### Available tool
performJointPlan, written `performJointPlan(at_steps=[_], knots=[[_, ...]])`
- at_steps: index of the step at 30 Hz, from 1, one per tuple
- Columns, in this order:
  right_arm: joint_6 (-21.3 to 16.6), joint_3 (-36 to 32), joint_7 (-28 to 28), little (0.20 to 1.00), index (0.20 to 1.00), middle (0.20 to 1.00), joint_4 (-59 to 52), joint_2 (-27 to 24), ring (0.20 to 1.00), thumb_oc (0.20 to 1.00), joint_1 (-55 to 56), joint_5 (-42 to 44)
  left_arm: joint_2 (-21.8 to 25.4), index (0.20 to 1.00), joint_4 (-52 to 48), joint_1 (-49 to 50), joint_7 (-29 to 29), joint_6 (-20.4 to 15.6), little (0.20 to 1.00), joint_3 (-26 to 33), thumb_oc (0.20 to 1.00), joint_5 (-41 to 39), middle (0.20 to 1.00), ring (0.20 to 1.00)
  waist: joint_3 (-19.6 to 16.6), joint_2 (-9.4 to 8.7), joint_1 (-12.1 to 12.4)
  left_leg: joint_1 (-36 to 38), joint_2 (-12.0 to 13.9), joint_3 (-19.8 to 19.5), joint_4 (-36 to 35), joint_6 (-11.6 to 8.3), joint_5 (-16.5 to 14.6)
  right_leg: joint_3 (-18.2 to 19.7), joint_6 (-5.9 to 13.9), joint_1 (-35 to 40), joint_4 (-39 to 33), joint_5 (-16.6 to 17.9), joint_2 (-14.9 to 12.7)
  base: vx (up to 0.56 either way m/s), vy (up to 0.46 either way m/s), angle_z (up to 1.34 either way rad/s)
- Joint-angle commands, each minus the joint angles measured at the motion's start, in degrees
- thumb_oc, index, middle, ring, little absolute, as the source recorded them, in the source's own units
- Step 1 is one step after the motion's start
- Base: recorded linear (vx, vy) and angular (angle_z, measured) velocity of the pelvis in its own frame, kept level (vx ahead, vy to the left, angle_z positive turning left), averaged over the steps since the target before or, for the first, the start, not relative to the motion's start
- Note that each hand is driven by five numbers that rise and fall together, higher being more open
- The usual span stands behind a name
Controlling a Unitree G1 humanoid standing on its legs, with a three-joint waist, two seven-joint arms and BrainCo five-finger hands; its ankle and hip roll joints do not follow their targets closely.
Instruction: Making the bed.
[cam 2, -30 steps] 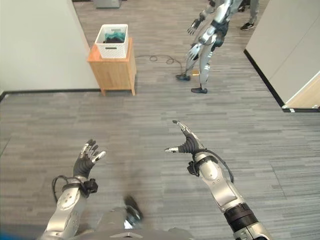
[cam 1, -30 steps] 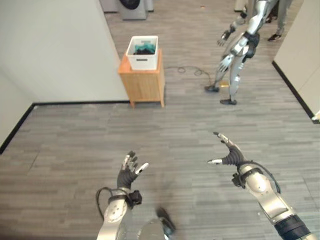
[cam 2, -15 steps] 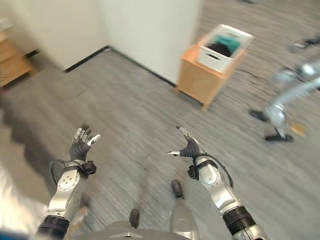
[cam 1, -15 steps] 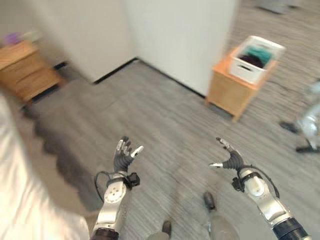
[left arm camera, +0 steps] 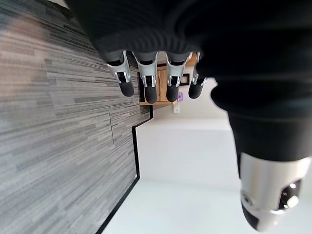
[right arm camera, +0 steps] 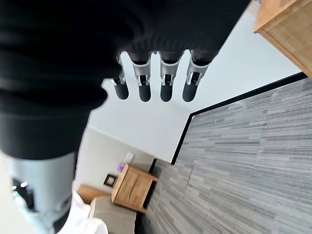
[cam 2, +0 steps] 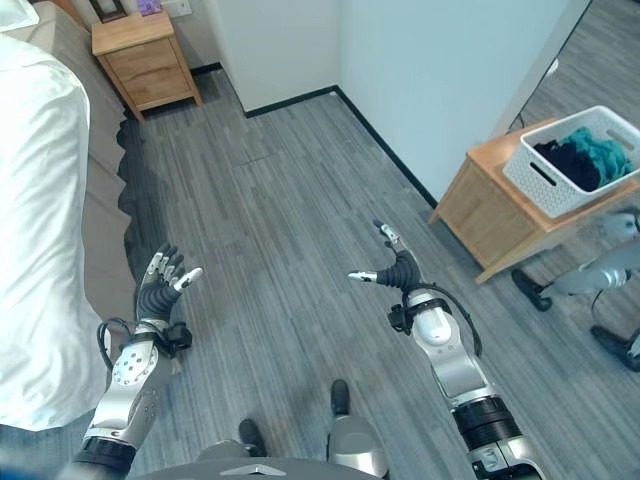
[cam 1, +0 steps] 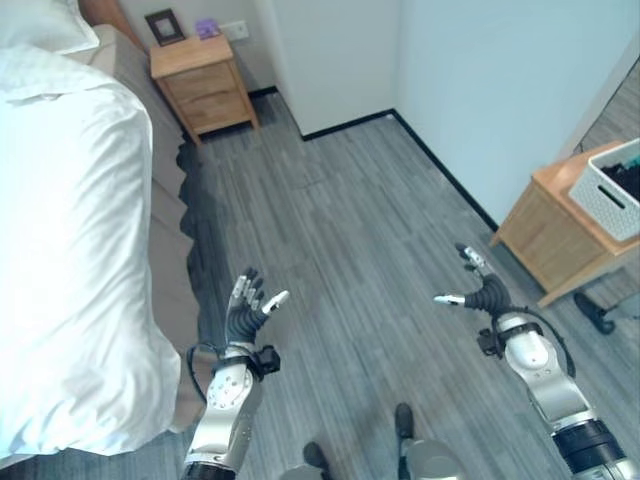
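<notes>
Both empty and spread-fingered, left hand (cam 1: 250, 305) and right hand (cam 1: 484, 293) raised over bare floor (cam 1: 340, 230), probably readied for reaching the rumpled white duvet (cam 1: 70, 230) on the bed (cam 1: 165, 215) at left, untouched and just beside the left hand.

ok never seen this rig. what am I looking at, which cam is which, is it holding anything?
It is a humanoid robot with two arms. The two wide pictures come from a stereo camera on its head, looking down. The two close ones come from cameras on its wrists, looking along the fingers. The left hand and right hand hang open over grey floor, holding nothing. The bed with its white duvet lies to the robot's left, a nightstand beyond it. To the right stands a cabinet bearing a white basket of clothes.
</notes>
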Motion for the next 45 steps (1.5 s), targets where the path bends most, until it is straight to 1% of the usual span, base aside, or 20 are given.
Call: performJointPlan(at_steps=[1,4,5,7,14,17,18,21,22,24,28,31,32,35,36,38,39,40,42,45], knots=[[-3.6,0.7,0.6,1.000,1.000,1.000,-2.8,2.8,1.000,1.000,1.0,3.1,5.1,1.000,-3.3,0.7,-1.9,-1.9,1.000,4.6,1.000,4.6,1.000,1.000,-4.3,-4.15,-0.9,2.0,0.7,1.3,-0.3,-3.02,-0.6,-0.7,7.78,1.9,0.6,-1.0,-8.0,0.04,0.021,0.27],[-4.0,1.4,1.1,1.000,1.000,1.000,-2.9,3.3,1.000,1.000,1.3,3.6,4.8,1.000,-4.1,1.2,-2.3,-2.2,1.000,4.7,1.000,4.1,1.000,1.000,-4.5,-4.24,-1.1,3.0,1.3,1.6,-0.6,-3.19,-0.4,-0.8,7.65,2.6,0.7,-1.0,-8.1,0.04,0.032,0.08],[3.9,-7.6,-9.1,1.000,1.000,1.000,22.2,2.9,1.000,1.000,1.8,5.9,3.4,1.000,21.2,-2.3,0.4,6.6,1.000,0.3,1.000,10.7,1.000,1.000,-4.4,-2.58,10.9,-5.1,5.9,0.7,4.8,-4.36,1.9,-17.5,8.48,8.7,1.2,-4.2,-10.9,0.05,0.038,0.04],[4.5,-9.9,-8.5,1.000,1.000,1.000,19.4,3.1,1.000,1.000,3.5,5.5,3.7,1.000,17.9,-2.1,-0.5,6.4,1.000,1.7,1.000,10.9,1.000,1.000,-5.4,-2.99,10.7,-3.9,3.9,-2.6,1.2,-3.82,1.8,-17.4,8.72,9.3,1.0,-4.0,-11.0,0.05,0.043,0.06],[7.0,-12.0,-10.5,1.000,1.000,1.000,19.2,5.8,1.000,1.000,3.7,4.4,5.0,1.000,13.3,-0.9,-1.6,6.6,1.000,3.1,1.000,9.3,1.000,1.000,-5.7,-2.55,10.7,-1.4,1.4,-1.1,-0.1,-1.74,-0.5,-18.2,10.33,8.9,7.3,-3.0,-14.5,0.04,0.111,0.22],[5.9,-10.8,-9.9,1.000,1.000,1.000,19.2,6.0,1.000,1.000,2.9,4.2,4.8,1.000,10.4,-0.6,-1.0,5.9,1.000,3.8,1.000,10.5,1.000,1.000,-4.9,-2.79,11.2,0.2,-0.1,-0.5,-0.3,-0.71,-1.8,-18.9,11.34,6.6,14.5,0.1,-18.2,0.05,0.099,-0.04],[4.6,-9.1,-8.9,1.000,1.000,1.000,18.0,4.7,1.000,1.000,1.0,2.9,5.8,1.000,7.6,-0.9,0.0,5.3,1.000,4.3,1.000,13.1,1.000,1.000,-3.6,-3.01,11.4,1.4,-0.4,-0.4,-0.4,-0.15,-2.2,-18.3,11.38,4.1,21.5,4.5,-20.3,0.08,0.089,-0.10],[2.0,-6.9,-7.2,1.000,1.000,1.000,16.4,1.6,1.000,1.000,-1.1,1.0,7.1,1.000,5.1,-1.1,0.8,3.8,1.000,4.8,1.000,14.7,1.000,1.000,-3.0,-3.08,11.9,2.1,-0.2,-1.2,-0.7,0.33,-2.4,-17.3,11.38,1.9,25.5,5.1,-19.9,0.15,0.079,0.00],[0.0,-4.8,-2.8,1.000,1.000,1.000,11.4,-2.2,1.000,1.000,-2.1,1.5,8.3,1.000,3.2,-1.6,0.9,2.6,1.000,4.7,1.000,15.6,1.000,1.000,-1.9,-4.08,11.9,2.9,-0.9,-3.8,-0.9,0.74,-3.4,-14.0,11.38,-1.2,26.3,1.5,-16.0,0.26,0.040,0.12],[-1.8,-4.3,-1.0,1.000,1.000,1.000,7.8,-6.0,1.000,1.000,-2.8,1.2,9.0,1.000,2.2,-2.0,0.5,1.7,1.000,4.4,1.000,16.3,1.000,1.000,-1.5,-4.83,12.0,3.5,-1.5,-5.5,-1.0,0.68,-4.4,-13.4,10.53,-3.1,22.3,-3.0,-12.0,0.34,0.009,0.37],[-3.9,-5.6,0.5,1.000,1.000,1.000,2.9,-8.4,1.000,1.000,-5.1,5.5,9.5,1.000,2.9,-2.9,0.5,1.5,1.000,4.7,1.000,17.2,1.000,1.000,-1.2,-6.49,11.2,5.9,-1.9,-7.1,-1.5,-0.94,-7.2,-18.2,8.79,-7.4,9.8,0.3,-10.5,0.36,-0.096,0.33],[-4.9,-8.2,3.0,1.000,1.000,1.000,-0.9,-7.3,1.000,1.000,-2.7,11.4,9.6,1.000,4.2,-5.1,0.3,1.7,1.000,4.6,1.000,17.7,1.000,1.000,-0.3,-6.85,8.2,9.7,-0.6,-9.6,-1.5,-3.53,-10.8,-19.4,10.21,-13.7,3.7,4.9,-12.0,0.64,-0.189,0.33],[-5.4,-9.8,3.3,1.000,1.000,1.000,-2.8,-7.1,1.000,1.000,-1.0,11.7,9.6,1.000,5.0,-6.3,0.2,1.4,1.000,5.1,1.000,17.6,1.000,1.000,-0.3,-6.78,6.0,12.9,0.7,-10.5,-1.5,-5.23,-13.4,-19.5,11.18,-17.1,2.3,7.1,-14.4,0.66,-0.215,0.63],[-5.4,-10.8,4.3,1.000,1.000,1.000,-5.2,-6.4,1.000,1.000,1.4,11.7,9.3,1.000,6.1,-7.1,0.7,1.1,1.000,5.1,1.000,17.8,1.000,1.000,-1.0,-6.45,3.6,16.7,1.6,-11.1,-1.5,-6.20,-16.4,-20.4,11.24,-17.8,2.9,8.3,-16.0,0.73,-0.198,1.03],[-5.4,-11.3,4.7,1.000,1.000,1.000,-5.6,-5.0,1.000,1.000,4.1,11.5,8.3,1.000,6.5,-6.4,1.0,1.1,1.000,5.1,1.000,18.1,1.000,1.000,-1.9,-5.73,1.3,19.7,3.5,-11.8,0.8,-7.09,-14.9,-18.4,10.32,-16.4,4.2,8.7,-15.2,0.75,-0.215,0.54],[-5.2,-11.3,4.8,1.000,1.000,1.000,-5.8,-5.0,1.000,1.000,4.5,11.4,8.2,1.000,6.4,-6.1,1.0,1.1,1.000,5.0,1.000,18.2,1.000,1.000,-1.9,-5.45,1.2,19.6,3.9,-11.9,1.1,-7.28,-15.1,-18.7,10.27,-16.1,4.2,8.6,-15.0,0.47,-0.168,0.64],[-5.5,-10.4,4.8,1.000,1.000,1.000,-5.0,-4.2,1.000,1.000,5.5,10.3,6.8,1.000,6.3,-4.6,1.4,1.2,1.000,5.2,1.000,17.5,1.000,1.000,-2.3,-3.47,1.1,18.3,7.9,-11.9,13.3,-9.26,-6.7,-19.7,7.84,-14.1,5.9,7.4,-12.7,0.58,-0.292,0.35],[-5.5,-9.4,4.9,1.000,1.000,1.000,-5.2,-4.1,1.000,1.000,5.6,10.0,5.8,1.000,5.6,-3.9,1.3,1.1,1.000,5.0,1.000,16.4,1.000,1.000,-1.9,-3.40,1.4,13.8,9.1,-12.9,23.1,-9.78,-0.7,-21.2,5.66,-11.6,6.3,5.4,-11.7,0.72,-0.404,0.29],[-5.8,-8.5,4.1,1.000,1.000,1.000,-4.7,-4.0,1.000,1.000,4.7,10.0,5.3,1.000,3.6,-3.2,1.4,1.0,1.000,4.4,1.000,15.5,1.000,1.000,-0.2,-4.69,3.3,6.9,9.3,-12.2,37.6,-9.81,5.7,-22.3,1.67,-5.8,5.4,1.3,-8.9,0.48,-0.352,-0.13],[-5.2,-6.7,4.4,1.000,1.000,1.000,-3.1,-4.0,1.000,1.000,3.1,9.7,4.8,1.000,1.6,-3.2,1.1,0.8,1.000,3.6,1.000,15.0,1.000,1.000,1.7,-7.24,7.1,-3.7,10.7,-8.5,45.1,-7.44,0.9,-19.6,0.47,0.9,2.4,-3.2,-6.6,0.55,-0.185,-0.81]])
